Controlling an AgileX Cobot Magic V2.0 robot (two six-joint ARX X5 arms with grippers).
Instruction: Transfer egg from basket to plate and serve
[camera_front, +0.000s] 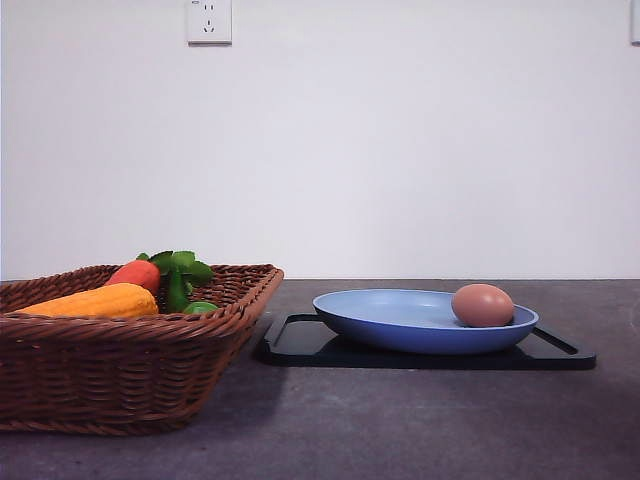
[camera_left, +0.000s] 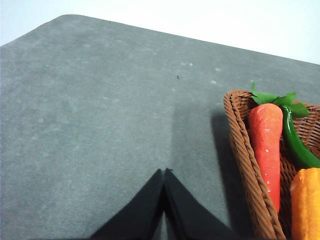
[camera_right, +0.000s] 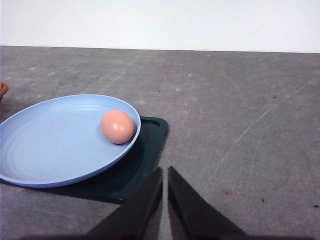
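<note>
A plain white wall (camera_front: 400, 150) rises behind a dark grey, faintly scuffed desk (camera_front: 420, 420), with a white socket (camera_front: 209, 21) high on the wall toward the left and the edge of another white fitting (camera_front: 635, 20) at the far right, all under soft, even light.

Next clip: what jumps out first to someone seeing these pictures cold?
The small pinkish-brown egg sits at the right side of the round light blue plate, which rests on a flat black rectangular tray. To the left stands a dark brown woven wicker basket holding an orange-red carrot with green leaves and an elongated yellow-orange vegetable. Both grippers, left gripper and right gripper, hang shut over the grey table.
</note>
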